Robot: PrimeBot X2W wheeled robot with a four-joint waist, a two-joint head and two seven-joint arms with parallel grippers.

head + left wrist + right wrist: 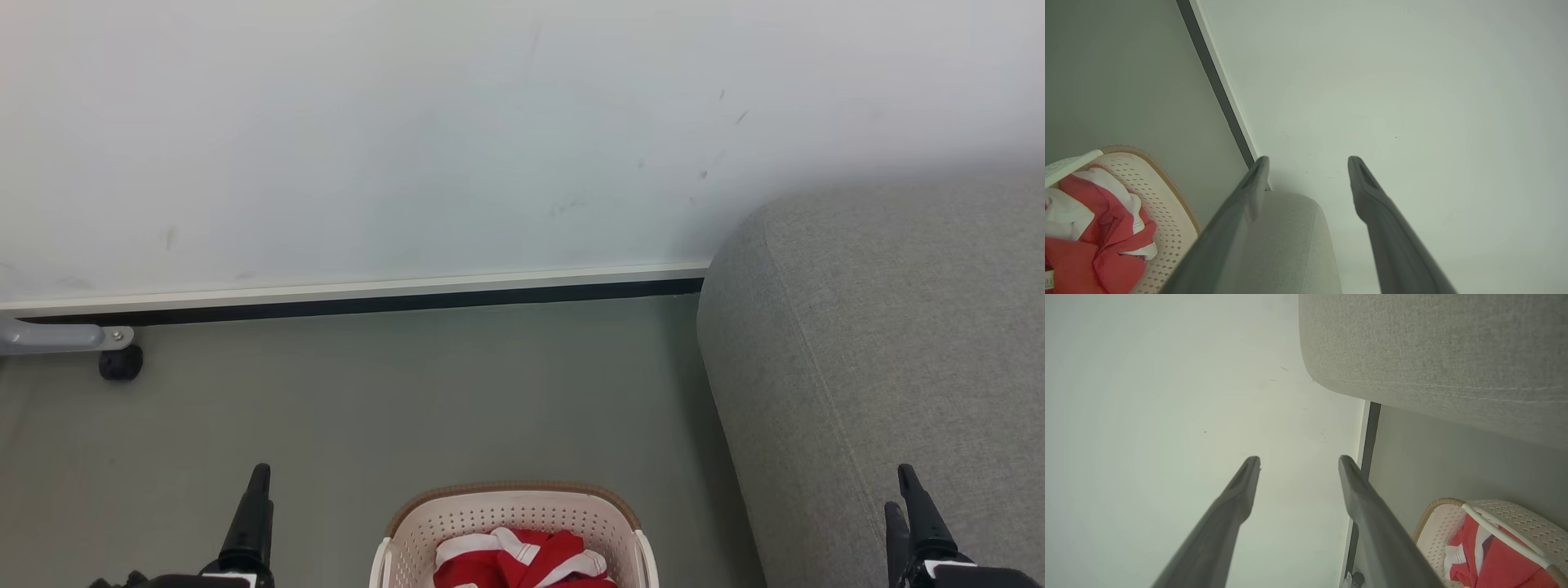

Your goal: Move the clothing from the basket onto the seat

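Red clothing (522, 559) with white stripes lies bunched in the cream perforated basket (424, 523) at the bottom centre of the head view, on the floor. The grey sofa seat (882, 359) rises to the basket's right. My left gripper (260, 478) stands at the lower left, well left of the basket. My right gripper (902, 486) stands at the lower right, over the sofa's edge. In the left wrist view the left gripper (1308, 163) is open and empty, with the clothing (1098, 241) and basket (1167, 212) at lower left. The right gripper (1298, 463) is open and empty too, the clothing (1490, 559) at lower right.
A white wall (408, 139) with a dark baseboard (367, 304) runs across behind the grey-green floor (408, 392). A grey metal leg with a black caster (121, 362) sits at the far left by the wall.
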